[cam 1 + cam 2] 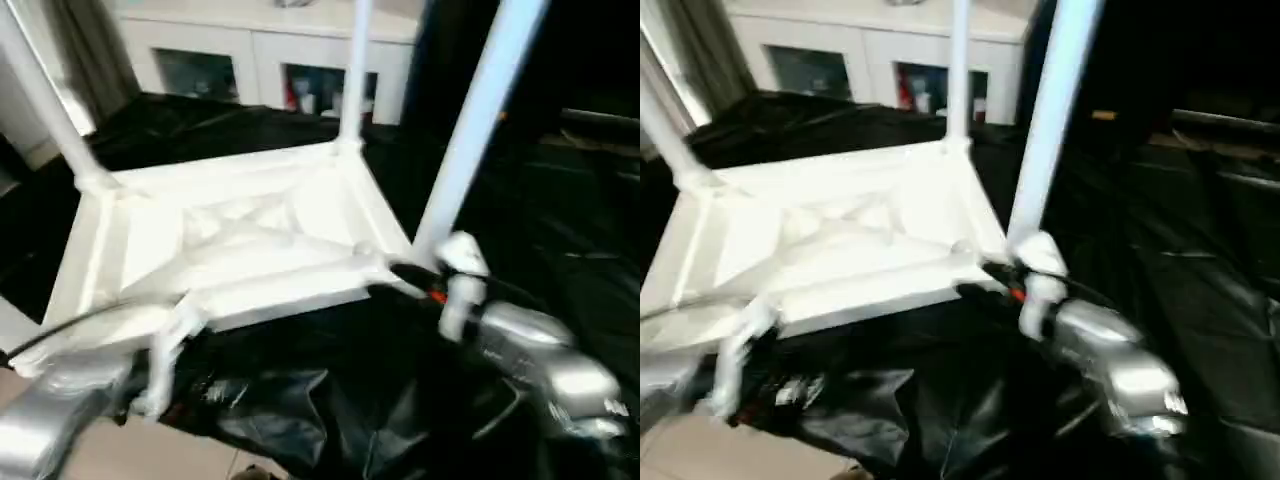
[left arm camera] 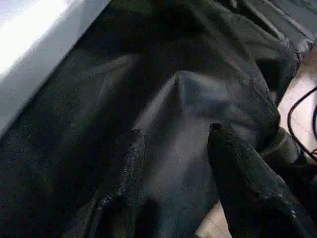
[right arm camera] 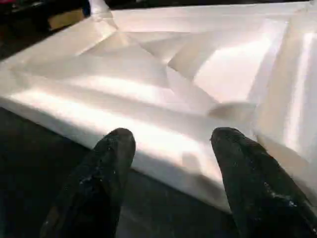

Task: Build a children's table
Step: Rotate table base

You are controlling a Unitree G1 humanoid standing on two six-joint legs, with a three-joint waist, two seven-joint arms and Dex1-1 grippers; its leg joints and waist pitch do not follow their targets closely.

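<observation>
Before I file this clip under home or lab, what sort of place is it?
Probably a home-like room, perhaps staged. A white glass-door cabinet with items inside stands behind, a curtain hangs beside it, and the upturned children's table lies on black plastic sheeting spread over a work table.
</observation>
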